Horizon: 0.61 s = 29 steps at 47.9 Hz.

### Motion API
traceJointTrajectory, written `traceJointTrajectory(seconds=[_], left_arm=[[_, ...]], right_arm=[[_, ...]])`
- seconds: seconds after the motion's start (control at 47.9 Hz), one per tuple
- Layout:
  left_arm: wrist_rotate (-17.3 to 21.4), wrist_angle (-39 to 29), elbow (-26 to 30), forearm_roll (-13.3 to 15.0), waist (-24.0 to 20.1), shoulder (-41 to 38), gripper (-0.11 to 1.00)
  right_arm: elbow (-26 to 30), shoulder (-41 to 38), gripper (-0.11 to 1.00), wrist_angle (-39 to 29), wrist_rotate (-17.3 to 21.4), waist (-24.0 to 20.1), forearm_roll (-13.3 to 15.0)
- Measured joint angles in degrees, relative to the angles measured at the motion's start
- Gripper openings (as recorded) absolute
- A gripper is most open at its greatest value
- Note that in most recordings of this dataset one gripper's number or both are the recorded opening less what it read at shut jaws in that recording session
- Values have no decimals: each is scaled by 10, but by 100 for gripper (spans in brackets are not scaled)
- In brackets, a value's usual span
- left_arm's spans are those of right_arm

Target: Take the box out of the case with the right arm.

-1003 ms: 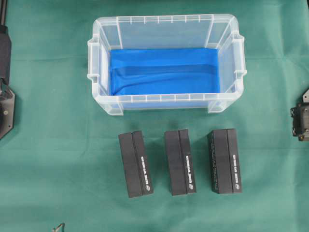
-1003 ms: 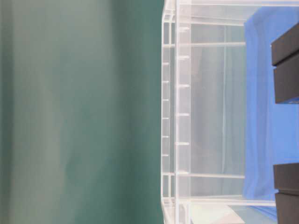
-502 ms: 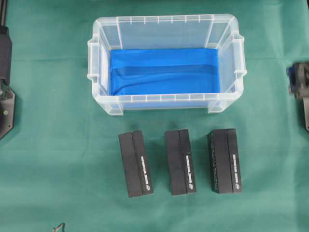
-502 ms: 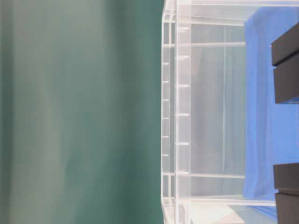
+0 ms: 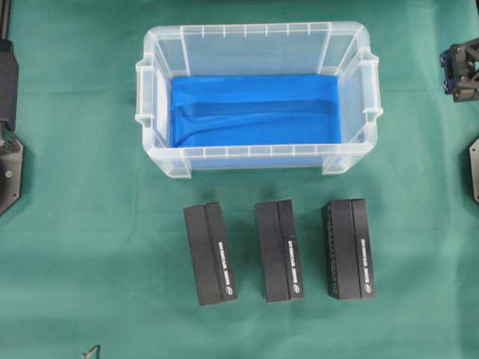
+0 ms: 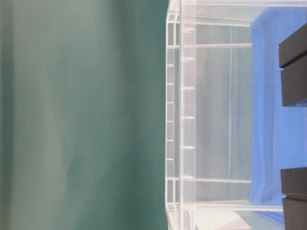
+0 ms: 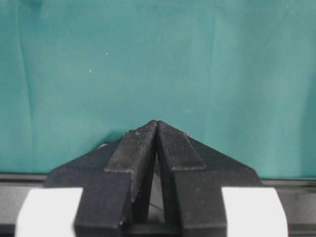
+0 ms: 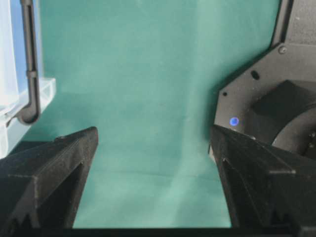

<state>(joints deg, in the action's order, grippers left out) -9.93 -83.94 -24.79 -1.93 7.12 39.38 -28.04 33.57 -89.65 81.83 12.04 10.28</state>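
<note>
- Seemingly the unloading is complete: the case [image 5: 258,48] shows only its blue lining [image 5: 254,108], while three black boxes [image 5: 278,250] lie in a row on the green cloth [image 5: 90,224] just before it.
- Right gripper [image 8: 153,173] stands wide and empty beside the case; best it withdraws without touching the rim.
- Left gripper [image 7: 157,129] is pressed together, holding nothing.

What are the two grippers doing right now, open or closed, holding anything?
Left gripper: closed, holding nothing.
Right gripper: wide open, empty, over the green cloth.
</note>
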Motion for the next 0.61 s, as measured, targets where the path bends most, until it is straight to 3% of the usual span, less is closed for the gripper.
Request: traceJointTrajectory(seconds=[0.606], left_arm=[[-1, 0, 0, 0, 0, 0, 0]], right_arm=[[-5, 0, 88, 5, -1, 2, -2]])
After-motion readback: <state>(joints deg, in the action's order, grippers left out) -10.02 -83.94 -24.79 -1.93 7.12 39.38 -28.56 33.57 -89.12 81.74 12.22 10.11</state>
